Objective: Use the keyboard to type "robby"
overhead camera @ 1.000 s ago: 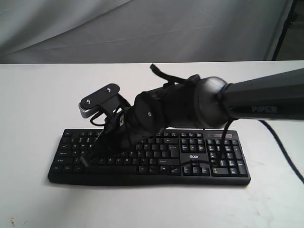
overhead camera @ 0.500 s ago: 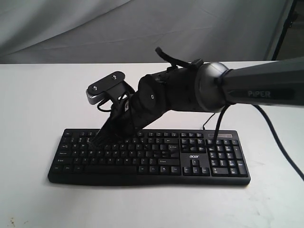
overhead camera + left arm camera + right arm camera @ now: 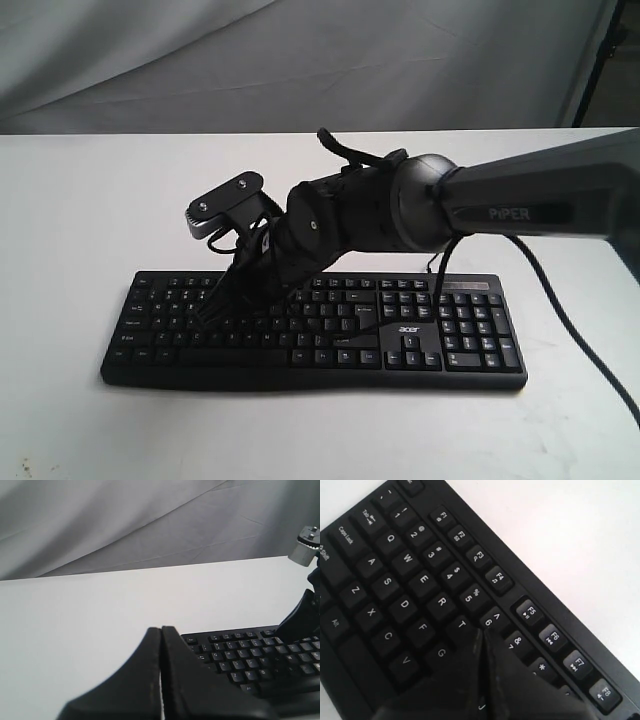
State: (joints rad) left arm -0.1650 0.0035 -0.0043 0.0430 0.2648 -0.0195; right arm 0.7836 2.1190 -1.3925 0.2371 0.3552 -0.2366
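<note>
The black keyboard [image 3: 410, 330] lies on the white table, its number pad to the right. My right arm reaches across it from the right. The right gripper [image 3: 212, 312] is shut and empty, slanting down onto the left half of the upper letter rows. In the right wrist view the right gripper [image 3: 482, 632] points between the T and 6 keys of the keyboard [image 3: 420, 580]; the key under it is hidden. Whether it touches a key I cannot tell. The left gripper [image 3: 161, 629] is shut and empty, off the Esc corner of the keyboard [image 3: 250, 650], and out of the exterior view.
A grey cloth [image 3: 300, 60] hangs behind the white table [image 3: 80, 200]. A black cable [image 3: 580, 340] trails from the right arm over the table's right side. A dark stand [image 3: 600, 50] rises at the back right. The right arm's fingers [image 3: 300, 620] show in the left wrist view.
The right gripper lifted from the lower left keys, swung back toward the top rows, and has now come down a little further right. The keyboard has not moved.
</note>
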